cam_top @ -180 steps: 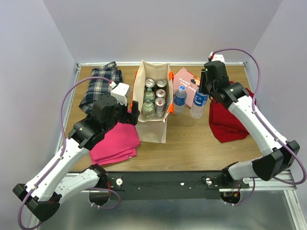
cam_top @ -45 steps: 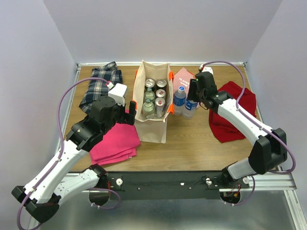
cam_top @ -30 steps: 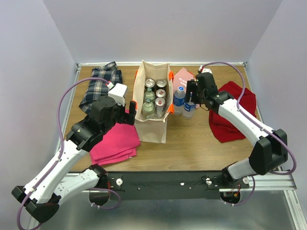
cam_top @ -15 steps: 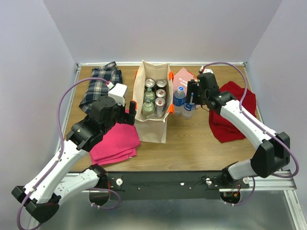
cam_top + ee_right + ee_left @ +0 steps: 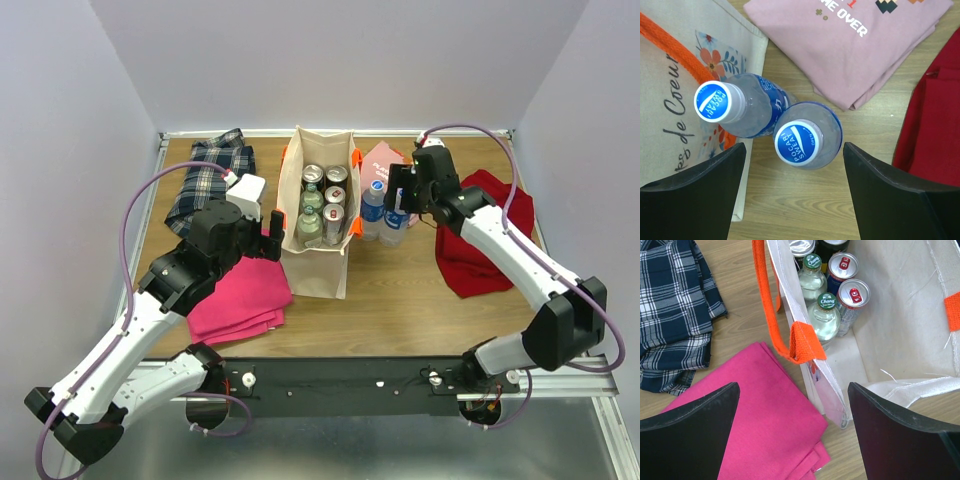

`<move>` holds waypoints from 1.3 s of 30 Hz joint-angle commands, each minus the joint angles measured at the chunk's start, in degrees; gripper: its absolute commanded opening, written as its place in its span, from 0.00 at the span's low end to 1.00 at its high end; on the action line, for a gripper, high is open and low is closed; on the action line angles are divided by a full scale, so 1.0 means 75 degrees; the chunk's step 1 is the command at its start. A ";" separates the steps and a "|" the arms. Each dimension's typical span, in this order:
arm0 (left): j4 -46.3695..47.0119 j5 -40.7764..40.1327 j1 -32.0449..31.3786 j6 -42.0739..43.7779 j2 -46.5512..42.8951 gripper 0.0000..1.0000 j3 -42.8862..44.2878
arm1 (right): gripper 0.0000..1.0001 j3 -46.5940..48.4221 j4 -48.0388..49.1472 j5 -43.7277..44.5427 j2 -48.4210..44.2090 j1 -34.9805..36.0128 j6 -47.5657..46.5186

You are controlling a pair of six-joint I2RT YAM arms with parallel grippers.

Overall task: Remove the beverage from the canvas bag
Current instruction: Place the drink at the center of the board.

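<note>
Two bottles (image 5: pixel 396 215) out on tabletop (image 5: pixel 420 290), mid-frame; cans (image 5: pixel 334 212) left in canvas bag (image 5: pixel 318 270). My left hand (image 5: pixel 792 385), right hand (image 5: pixel 794 150) open.

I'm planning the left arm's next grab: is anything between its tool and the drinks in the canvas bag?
Only the left wall of the bag and its orange handle: they lie between the open left tool and the glass bottles. The bag's mouth is open; nothing covers the bottles or cans.

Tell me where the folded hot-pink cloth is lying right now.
The pink cloth lies on the left of the top view, right beside the canvas bag, with the plaid shirt farther back behind it.
</note>
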 commanded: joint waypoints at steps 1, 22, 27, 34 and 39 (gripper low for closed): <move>0.0096 0.0121 -0.0025 0.0028 0.0025 0.99 0.0024 | 0.87 -0.0058 -0.0301 -0.0172 0.0156 0.0046 -0.0150; 0.0096 0.0121 -0.0025 -0.0042 -0.0034 0.99 0.0000 | 0.74 -0.0081 -0.0325 0.0191 0.0777 0.0046 -0.0408; 0.0096 0.0109 -0.0025 -0.0042 -0.0057 0.99 -0.0023 | 0.78 -0.0269 0.0237 0.0285 0.0625 0.0046 -0.0560; 0.0096 0.0121 -0.0025 -0.0030 -0.0057 0.99 -0.0035 | 0.82 -0.0223 0.0625 0.0109 0.0683 0.0046 -0.0854; 0.0061 0.0086 -0.0025 -0.0054 -0.0116 0.99 -0.0093 | 0.81 -0.0258 0.0777 -0.0020 0.0789 0.0046 -0.0982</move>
